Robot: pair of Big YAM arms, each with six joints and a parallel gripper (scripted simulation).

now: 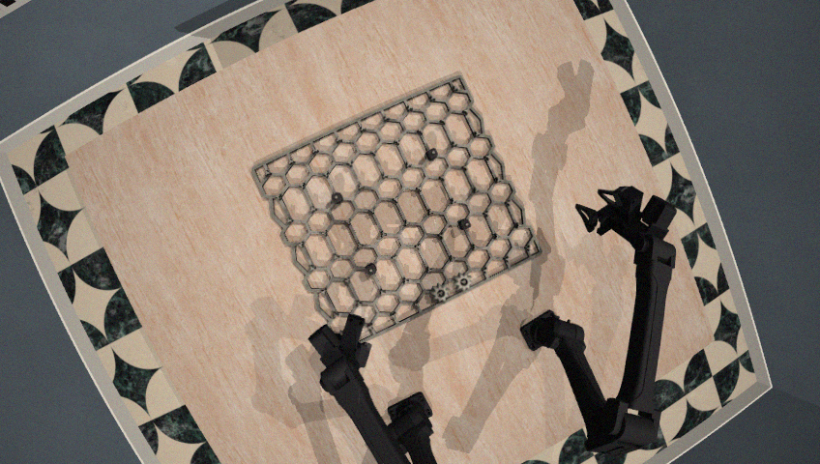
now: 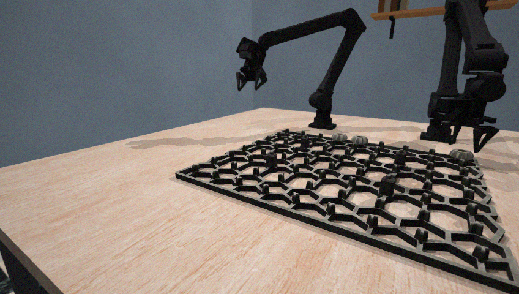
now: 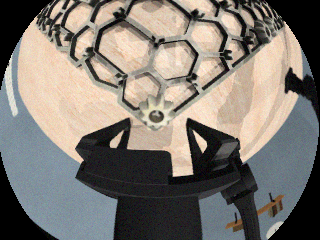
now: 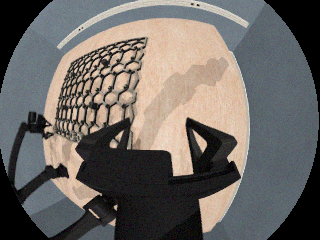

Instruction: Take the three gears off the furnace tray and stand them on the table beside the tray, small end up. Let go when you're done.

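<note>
The black lattice furnace tray [image 1: 356,122] [image 2: 313,222] lies flat on the table. Two pale toothed gears sit close together at one edge, one gear [image 2: 359,139] beside another gear [image 2: 339,136]. The third gear [image 2: 461,154] [image 3: 155,118] sits at a tray corner, its central hole facing up; my left arm hides it in the top view. My left gripper [image 2: 466,143] [image 3: 158,121] is open and empty, low by that corner gear. My right gripper [image 2: 248,89] [image 4: 158,121] is open and empty, high up and away from the gears.
Several dark posts, such as one post [image 1: 431,154] [image 2: 386,185], and many small pegs stand up from the tray. A shelf [image 2: 411,13] hangs on the wall behind the arms. The table's edge [image 2: 30,258] shows at the lower left in the exterior view.
</note>
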